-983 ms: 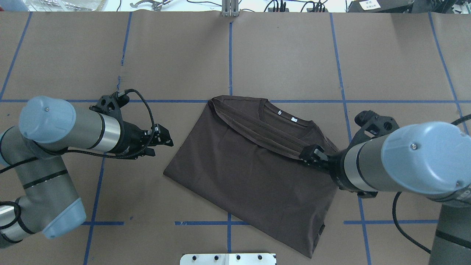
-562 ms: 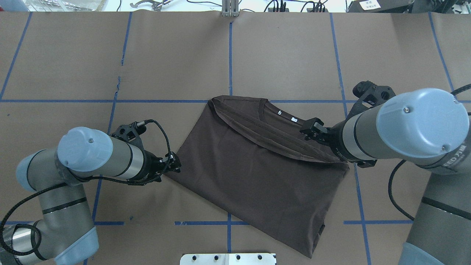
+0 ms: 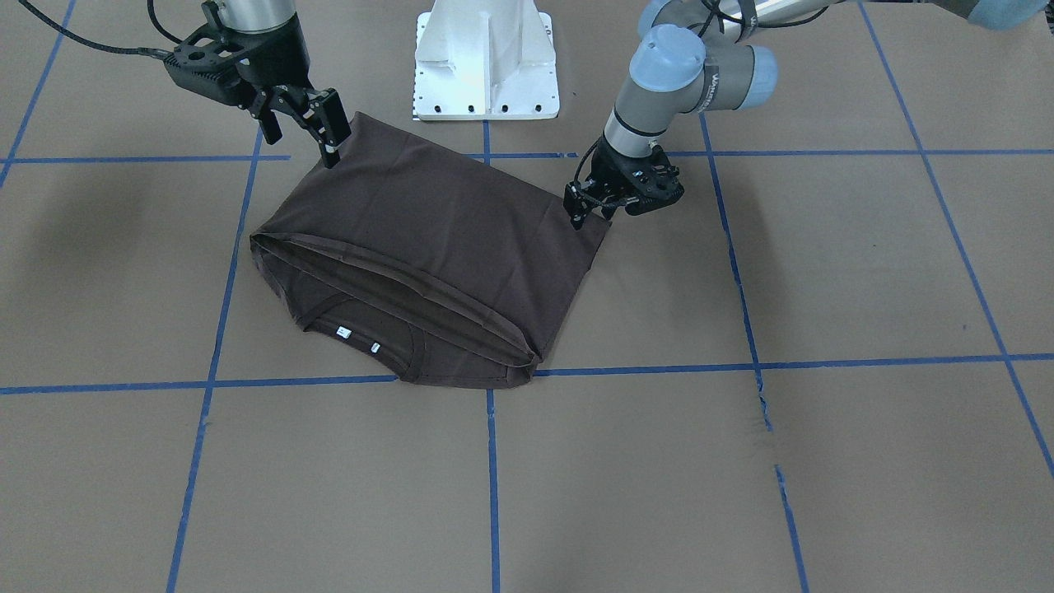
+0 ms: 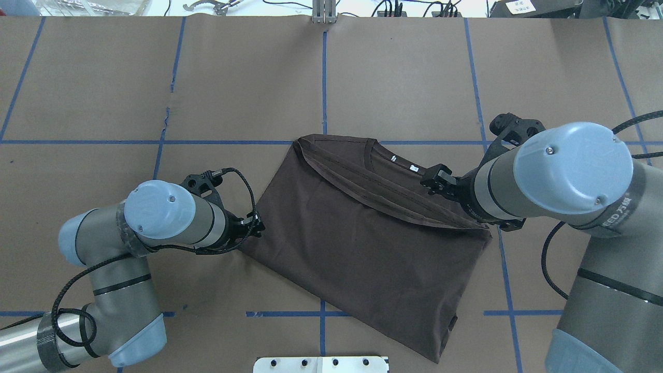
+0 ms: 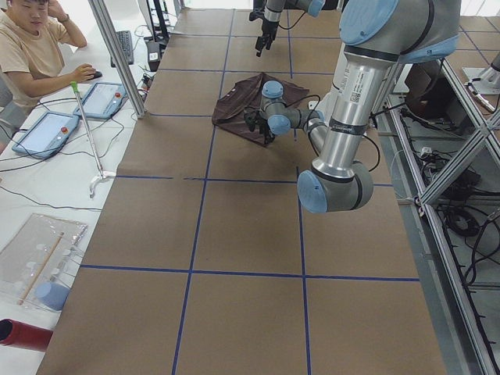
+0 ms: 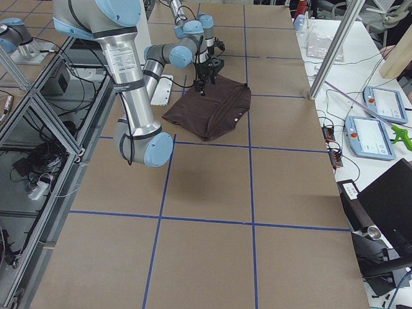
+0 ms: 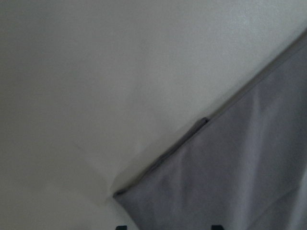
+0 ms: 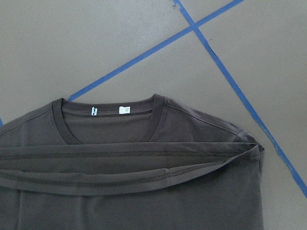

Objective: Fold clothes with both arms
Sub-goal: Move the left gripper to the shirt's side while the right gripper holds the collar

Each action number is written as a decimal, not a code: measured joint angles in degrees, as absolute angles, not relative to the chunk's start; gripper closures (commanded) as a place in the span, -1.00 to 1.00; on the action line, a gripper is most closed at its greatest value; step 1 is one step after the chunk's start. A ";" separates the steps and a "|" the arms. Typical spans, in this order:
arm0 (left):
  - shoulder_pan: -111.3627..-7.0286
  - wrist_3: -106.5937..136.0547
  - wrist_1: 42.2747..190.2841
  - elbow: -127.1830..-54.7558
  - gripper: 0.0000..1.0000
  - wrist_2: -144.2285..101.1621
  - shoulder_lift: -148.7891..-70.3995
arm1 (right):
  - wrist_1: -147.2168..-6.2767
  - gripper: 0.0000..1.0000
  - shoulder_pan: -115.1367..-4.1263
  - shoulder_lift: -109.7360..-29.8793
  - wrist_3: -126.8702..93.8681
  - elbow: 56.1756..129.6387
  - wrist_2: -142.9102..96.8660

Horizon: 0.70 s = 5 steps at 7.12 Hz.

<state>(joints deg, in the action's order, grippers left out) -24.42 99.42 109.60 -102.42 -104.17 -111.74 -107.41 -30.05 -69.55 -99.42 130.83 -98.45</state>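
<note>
T-shirt (image 4: 362, 243) folded hem-to-collar, lying skewed on table (image 4: 414, 77); left tool (image 4: 257, 228) low at its left corner, jaws apart astride the edge, nothing pinched, likely lining up next fold; right tool (image 4: 434, 178) lifted over right shoulder, spread open, empty

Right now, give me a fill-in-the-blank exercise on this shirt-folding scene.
The T-shirt is dark ___. Inside its collar sit ___ white labels. The tape lines on the table are ___. The right gripper has its jaws standing ___.
Missing words: brown; two; blue; open.
</note>
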 measured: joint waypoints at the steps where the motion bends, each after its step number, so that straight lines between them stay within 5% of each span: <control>1: -24.30 99.41 107.76 -102.46 -0.30 -104.10 -111.93 | -107.40 -1.00 -30.04 -69.53 -99.43 130.58 -98.39; 2: -24.13 99.41 105.14 -102.66 -0.28 -104.07 -112.34 | -107.38 -1.00 -30.01 -69.50 -99.46 130.29 -98.36; 3: -23.98 99.40 103.60 -102.77 -0.04 -104.07 -112.60 | -107.35 -1.00 -29.93 -69.47 -99.55 129.95 -98.36; 5: -23.85 99.36 102.67 -102.88 0.70 -104.06 -112.73 | -107.32 -1.00 -29.89 -69.44 -99.76 129.08 -98.33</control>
